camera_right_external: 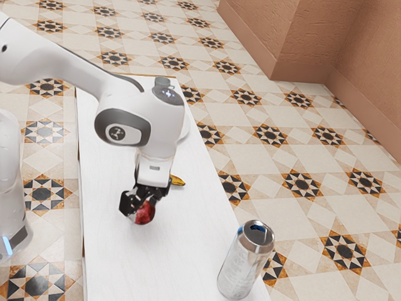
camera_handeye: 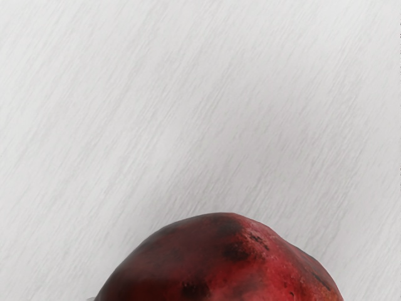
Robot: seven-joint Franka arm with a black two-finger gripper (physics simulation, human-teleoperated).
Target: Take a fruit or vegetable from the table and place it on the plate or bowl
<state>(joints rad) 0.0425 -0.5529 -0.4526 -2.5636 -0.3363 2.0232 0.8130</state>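
The claw [camera_right_external: 142, 207] is down low over the white surface [camera_right_external: 113, 257]. Its two black fingers look clamped on a red fruit [camera_right_external: 146, 215], one finger on each side. The fruit sits near the middle of the surface, right under the arm. I cannot tell if it is lifted yet or if it is touching the surface. In the wrist view the red fruit [camera_handeye: 219, 266] is just under the hand. It is round and bumpy, with dark spots and a dull skin. I think it is hard, like a ball with a thick peel, so it will not squash easily. I think it is a bit heavy for its size too. It is round, so it could roll or slip out if the fingers hold it too near the top. The best place to hold it is across the fat middle. Behind the arm there is a white round rim that looks like the plate [camera_right_external: 187, 128]. A small yellow thing [camera_right_external: 178, 181] lies just beside the claw. A shiny can [camera_right_external: 245, 260] stands well apart, near the edge of the surface.
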